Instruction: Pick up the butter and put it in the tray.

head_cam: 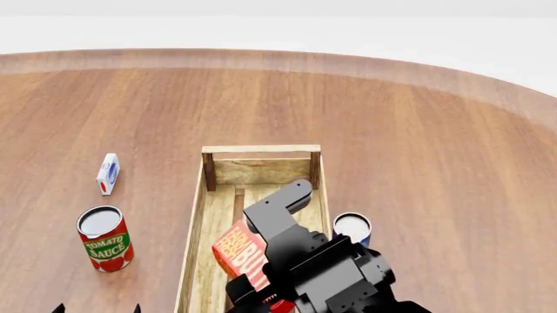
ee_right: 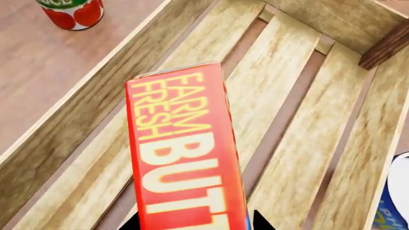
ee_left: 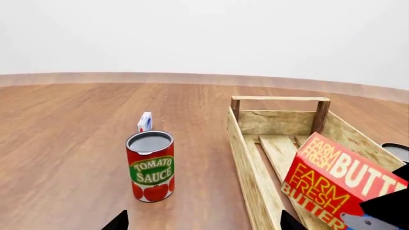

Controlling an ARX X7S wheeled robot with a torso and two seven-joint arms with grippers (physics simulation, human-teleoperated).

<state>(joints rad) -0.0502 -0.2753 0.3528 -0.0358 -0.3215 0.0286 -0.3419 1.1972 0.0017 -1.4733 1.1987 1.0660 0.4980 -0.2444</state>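
Right end effector (ee_right: 195, 225) clamped on the butter (head_cam: 242, 253); only its dark fingertips (ee_right: 261, 221) show at the carton's lower end in the right wrist view. Butter is tilted, over the tray (head_cam: 197, 225) interior at the near half; can't tell if it touches the slats. In the head view the right arm (head_cam: 314, 267) covers the right part of the carton, the red-orange left part shows.

Left end effector (ee_left: 201, 221): two dark tips (ee_left: 118, 221) visible well apart, nothing between them, so apart. It sits at about 7 o'clock from the tray in the head view.

Tomato can (head_cam: 104, 238) upright on the surface (head_cam: 418, 143), at 9 o'clock from the butter, outside the tray. Small carton (head_cam: 107, 173) beyond it, at about 12 o'clock from the can, clear of it. Second can (head_cam: 353, 228) just beside the tray's right wall, at 3 o'clock from the butter.
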